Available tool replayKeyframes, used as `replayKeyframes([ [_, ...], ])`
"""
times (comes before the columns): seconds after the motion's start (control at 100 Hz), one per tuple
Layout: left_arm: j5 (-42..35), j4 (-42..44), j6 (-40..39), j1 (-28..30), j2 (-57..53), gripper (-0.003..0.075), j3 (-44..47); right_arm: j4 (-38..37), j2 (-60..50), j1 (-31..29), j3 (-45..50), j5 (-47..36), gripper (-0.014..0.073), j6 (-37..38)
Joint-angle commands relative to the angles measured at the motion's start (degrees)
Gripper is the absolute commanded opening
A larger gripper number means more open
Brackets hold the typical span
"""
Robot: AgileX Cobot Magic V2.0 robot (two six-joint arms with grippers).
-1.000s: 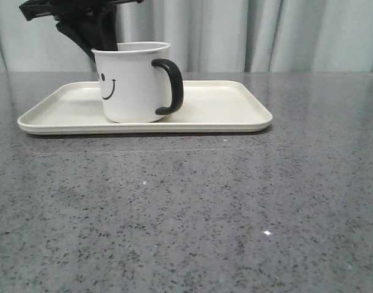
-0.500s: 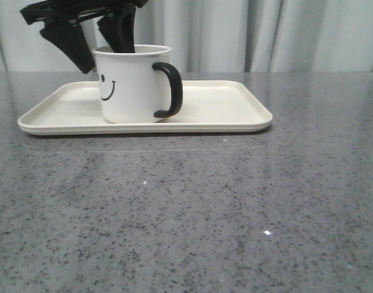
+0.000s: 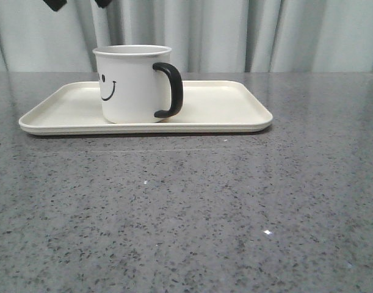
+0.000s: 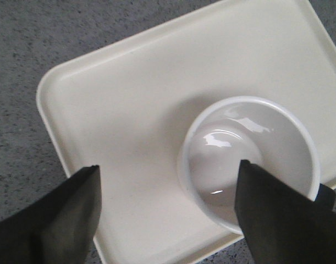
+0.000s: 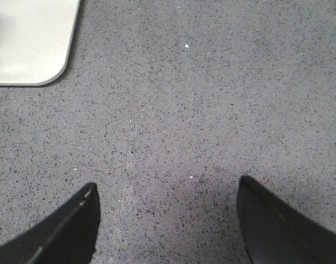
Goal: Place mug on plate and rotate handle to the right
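Note:
The white mug (image 3: 132,84) with a black smiley face stands upright on the cream plate (image 3: 223,104), left of the plate's middle. Its black handle (image 3: 170,90) points right. My left gripper (image 3: 77,3) is open and empty, high above the mug, with only its fingertips showing at the top edge of the front view. In the left wrist view the gripper (image 4: 168,190) hangs over the mug (image 4: 250,159) and the plate (image 4: 129,99), clear of both. My right gripper (image 5: 166,206) is open and empty over bare table, out of the front view.
The grey speckled table (image 3: 186,207) stretches in front of the plate. Pale curtains (image 3: 284,33) hang behind it. One corner of the plate (image 5: 30,44) shows in the right wrist view, away from the right gripper.
My left gripper has let go of the mug's rim and risen straight up, almost out of the front view. The mug stays on the plate with its handle to the right.

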Motion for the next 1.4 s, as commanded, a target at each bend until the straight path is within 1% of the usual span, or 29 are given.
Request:
replayKeyframes([
  [0.0,-2.1,0.3,-0.6,2.1,-4.8,0.0502,-1.5,-0.2,0.6,0.1,-1.9,-3.3,0.053,-0.5],
  [0.17,-2.3,0.3,-0.6,7.6,-10.5,0.0502,4.4,-0.2,0.6,0.1,-1.9,-3.3,0.053,-0.5],
  [0.39,-8.0,0.4,-0.2,13.6,-21.7,0.0502,20.3,-0.2,0.6,0.1,-1.9,-3.3,0.053,-0.5],
  [0.51,-10.3,0.4,-0.2,14.9,-29.0,0.0502,29.4,-0.2,0.6,0.1,-1.9,-3.3,0.053,-0.5],
  [0.63,-12.2,0.4,-0.2,14.9,-35.9,0.0502,38.1,-0.2,0.6,0.1,-1.9,-3.3,0.053,-0.5],
  [0.82,-12.9,0.4,-0.4,14.9,-47.0,0.0502,47.4,-0.2,0.6,0.1,-1.9,-3.3,0.053,-0.5],
  [0.96,-12.7,0.4,-0.4,14.9,-54.2,0.0502,50.7,-0.2,0.6,0.1,-1.9,-3.3,0.053,-0.5],
  [1.07,-12.5,0.3,-0.5,14.9,-57.9,0.0502,51.3,-0.2,0.6,0.1,-1.9,-3.3,0.053,-0.5],
  [1.24,-12.5,0.3,-0.5,14.9,-59.4,0.0502,51.4,-0.2,0.6,0.1,-1.9,-3.7,0.053,-0.5],
  [1.39,-12.5,0.3,-0.5,14.9,-59.4,0.0502,51.4,0.0,0.6,0.1,-1.8,-7.1,0.053,-0.5],
])
